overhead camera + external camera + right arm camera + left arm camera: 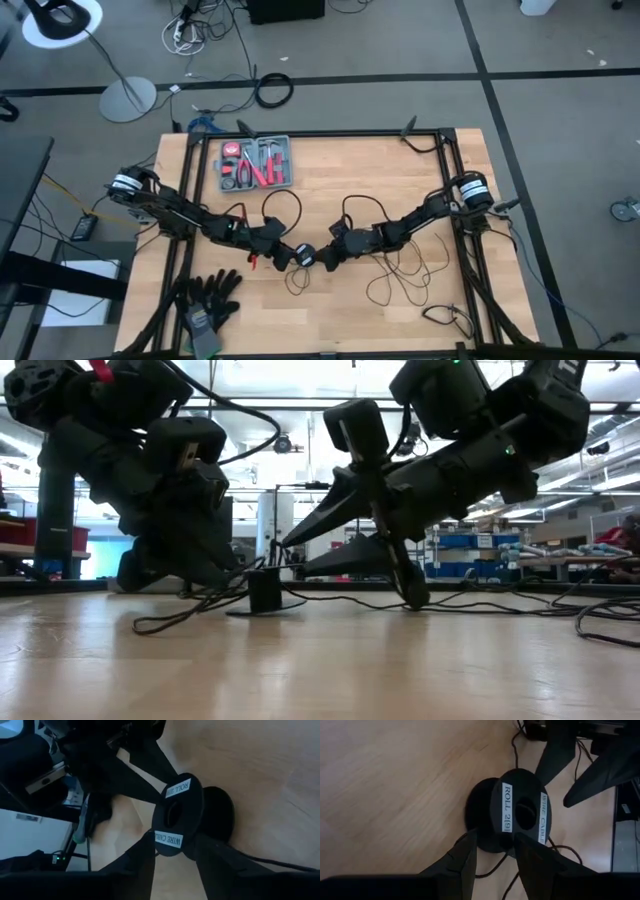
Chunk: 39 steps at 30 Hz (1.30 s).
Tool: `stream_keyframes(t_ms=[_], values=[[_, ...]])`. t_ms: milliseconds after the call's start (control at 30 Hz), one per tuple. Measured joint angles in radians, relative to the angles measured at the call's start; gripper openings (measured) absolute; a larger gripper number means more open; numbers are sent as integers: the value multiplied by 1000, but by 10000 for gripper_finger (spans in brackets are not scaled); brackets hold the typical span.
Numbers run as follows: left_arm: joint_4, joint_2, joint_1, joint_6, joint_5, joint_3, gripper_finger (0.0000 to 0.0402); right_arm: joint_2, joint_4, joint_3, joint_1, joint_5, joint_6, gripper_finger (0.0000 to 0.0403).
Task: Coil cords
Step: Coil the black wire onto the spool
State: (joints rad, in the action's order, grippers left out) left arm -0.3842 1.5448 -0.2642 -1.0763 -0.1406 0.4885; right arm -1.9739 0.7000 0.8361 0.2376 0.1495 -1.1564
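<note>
High view: both arms reach in from the table's [400, 190] sides and meet near its middle, over a small black spool [303, 255] that carries the cord [400, 285]. The left gripper [287, 255] comes from the left, the right gripper [322, 258] from the right, and the spool sits between them. Thin black cord runs off in loose loops across the wood to the right and near side of the spool, and another loop lies just near the spool.

Left wrist view shows the spool [512, 817] with white labels on its flange, the left fingers [465, 862] apart and set either side of its edge; whether they press on it I cannot tell. Right wrist view shows the same from the other side: the right fingers [142, 857] apart, flanking the spool [182, 815] rim, contact unclear.

Low view has the spool [265, 590] standing on the table with cord [180, 618] trailing left and right along the surface.

A tool tray [256, 164] sits at the far left of the table, and black gloves [208, 297] lie at the near left corner.
</note>
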Motion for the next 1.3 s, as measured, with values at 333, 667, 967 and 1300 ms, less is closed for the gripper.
stream_keyframes(t_ms=[333,667,967,1300], values=[[-64,0,0,29,-20,-1,135,-3,-28,23,-13,-18,67,88],[-102,-2,0,54,-26,-1,136,-7,-264,192,-13,-18,290,6],[-194,-28,2,187,-32,-1,136,59,-500,218,-3,8,294,2],[-220,-189,2,389,-34,-1,136,268,-782,215,49,186,328,1]])
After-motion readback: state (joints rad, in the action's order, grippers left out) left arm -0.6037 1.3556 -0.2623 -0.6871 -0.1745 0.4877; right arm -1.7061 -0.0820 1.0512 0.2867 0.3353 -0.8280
